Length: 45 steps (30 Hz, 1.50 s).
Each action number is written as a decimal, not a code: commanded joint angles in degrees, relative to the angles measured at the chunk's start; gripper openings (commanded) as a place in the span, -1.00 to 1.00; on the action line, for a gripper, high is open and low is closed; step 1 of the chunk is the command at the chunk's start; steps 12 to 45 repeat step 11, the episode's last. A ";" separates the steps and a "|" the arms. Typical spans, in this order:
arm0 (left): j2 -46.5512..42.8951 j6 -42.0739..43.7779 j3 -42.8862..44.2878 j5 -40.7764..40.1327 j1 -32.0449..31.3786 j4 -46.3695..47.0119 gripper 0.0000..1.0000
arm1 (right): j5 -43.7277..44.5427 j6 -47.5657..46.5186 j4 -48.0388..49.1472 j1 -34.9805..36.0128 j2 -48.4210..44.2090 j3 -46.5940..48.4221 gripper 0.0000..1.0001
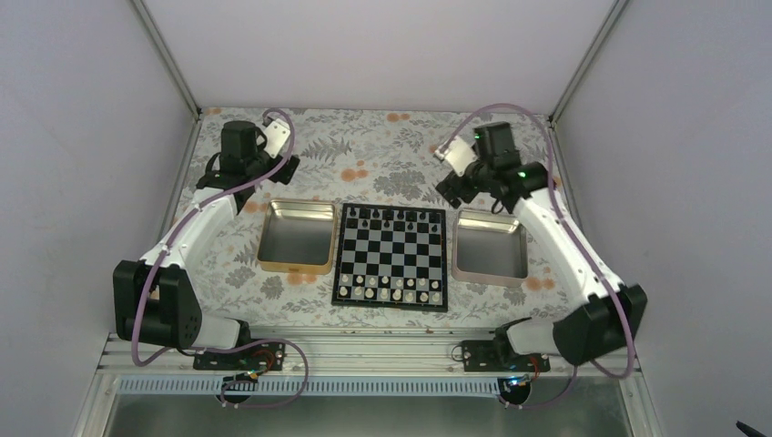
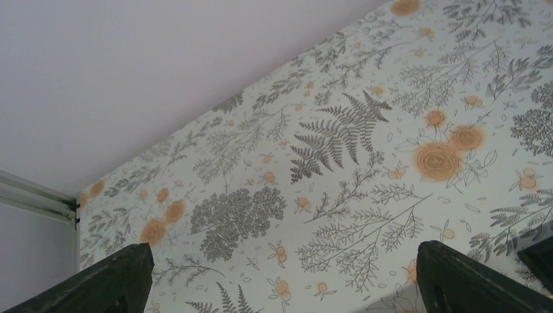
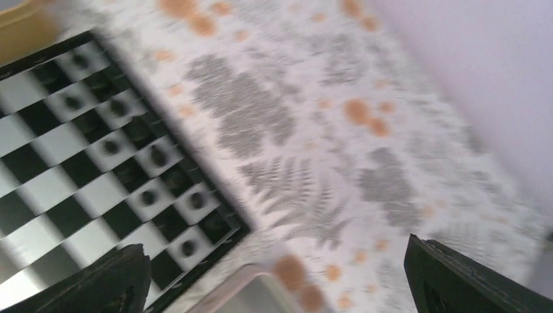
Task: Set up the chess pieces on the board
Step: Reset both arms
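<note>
Hovering above the tabletop's (image 1: 401, 146) far right side, right tool (image 3: 274, 248) gapes wide, empty. Far left, left tool (image 2: 283, 248) likewise spread, holding nothing. Mid-tabletop, the board (image 1: 391, 258) lies between gold tray (image 1: 293, 269) and silver tray (image 1: 490, 275); black chess pieces (image 1: 391, 217) line its far rows.

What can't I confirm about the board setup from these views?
- Top view: chess pieces too small to tell type or exact square.
- Right wrist view: motion blur smears the board; the frame edge cuts most of it off.
- Left wrist view: mostly tablecloth and wall, only a corner of the board in frame.
</note>
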 commanded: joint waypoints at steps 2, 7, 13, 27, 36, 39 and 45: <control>0.66 -2.13 2.42 -0.97 -0.35 -1.10 1.00 | 8.57 -1.04 18.18 -6.19 -5.79 -9.36 1.00; -0.96 -2.64 1.98 -2.56 -0.34 -0.45 1.00 | 3.79 -0.55 20.26 -9.53 -6.70 -9.07 1.00; -2.07 -3.17 0.84 -4.03 -0.34 1.06 1.00 | 2.50 -0.38 20.23 -9.72 -6.96 -8.35 1.00; -2.07 -3.17 0.84 -4.03 -0.34 1.06 1.00 | 2.50 -0.38 20.23 -9.72 -6.96 -8.35 1.00; -2.07 -3.17 0.84 -4.03 -0.34 1.06 1.00 | 2.50 -0.38 20.23 -9.72 -6.96 -8.35 1.00; -2.07 -3.17 0.84 -4.03 -0.34 1.06 1.00 | 2.50 -0.38 20.23 -9.72 -6.96 -8.35 1.00; -2.07 -3.17 0.84 -4.03 -0.34 1.06 1.00 | 2.50 -0.38 20.23 -9.72 -6.96 -8.35 1.00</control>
